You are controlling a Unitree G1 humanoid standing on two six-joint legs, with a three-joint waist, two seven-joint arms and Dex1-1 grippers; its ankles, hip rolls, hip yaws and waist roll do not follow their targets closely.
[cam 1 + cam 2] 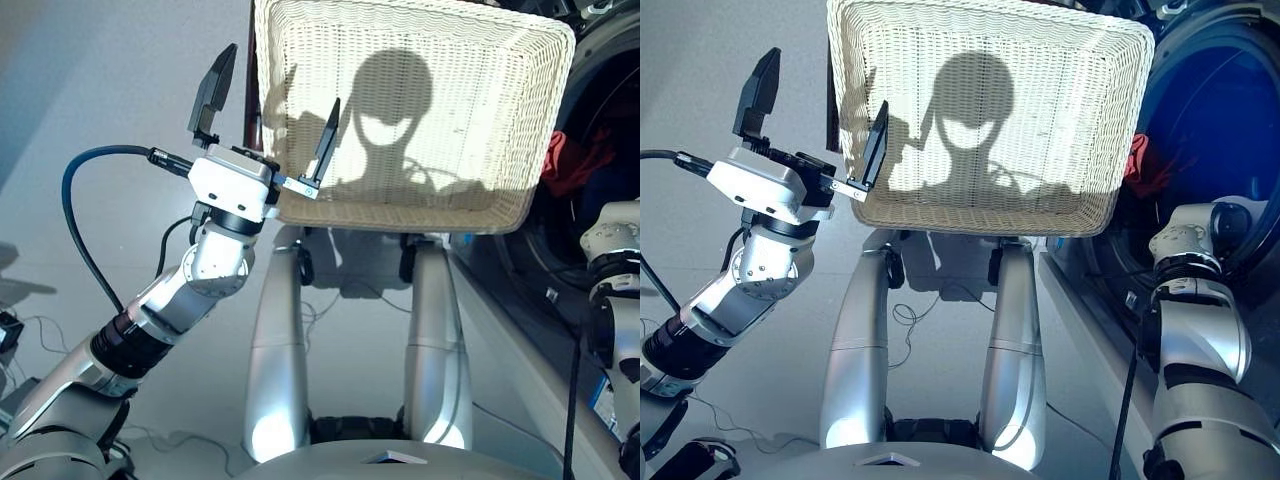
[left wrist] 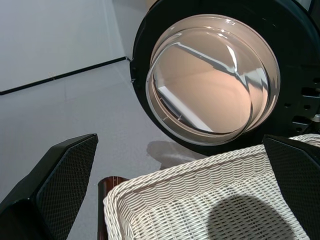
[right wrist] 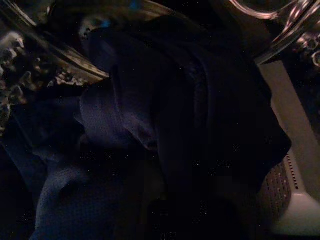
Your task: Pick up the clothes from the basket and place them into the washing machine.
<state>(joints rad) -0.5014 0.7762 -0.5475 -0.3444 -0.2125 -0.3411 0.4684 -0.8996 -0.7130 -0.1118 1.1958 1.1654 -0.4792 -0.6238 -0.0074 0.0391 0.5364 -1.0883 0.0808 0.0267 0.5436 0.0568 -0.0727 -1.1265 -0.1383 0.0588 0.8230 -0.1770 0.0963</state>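
- The left gripper [image 1: 268, 112] is spread wide and holds nothing; its two black fingers [image 1: 213, 88] point upward.
- One finger stands outside the basket [image 1: 530, 150], by its near left corner; the other rises over the rim and shows against the woven inside.
- No finger touches the wicker as far as the head views show; the inner finger is just beside the rim.
- The basket lies directly ahead of this gripper; no clothes show in it, only woven bottom and walls.
- In the left wrist view the basket corner [image 2: 165, 200] sits between the two fingers, with the round glass door [image 2: 210, 82] swung open beyond it.
- The right arm [image 1: 1195, 300] reaches toward the mouth of the washer [image 1: 1230, 150], to the basket's right.
- The right gripper itself is hidden in the head views, so whether it is clenched or released cannot be told.
- In its wrist view, navy cloth [image 3: 125, 115] and darker, near-black cloth [image 3: 230, 100] fill the space right in front of it, inside the metal drum [image 3: 280, 185].
- Whether that cloth is gripped or only lying before the camera cannot be told.
- A red garment [image 1: 1143, 160] shows inside the washer opening, just past the basket's right rim.
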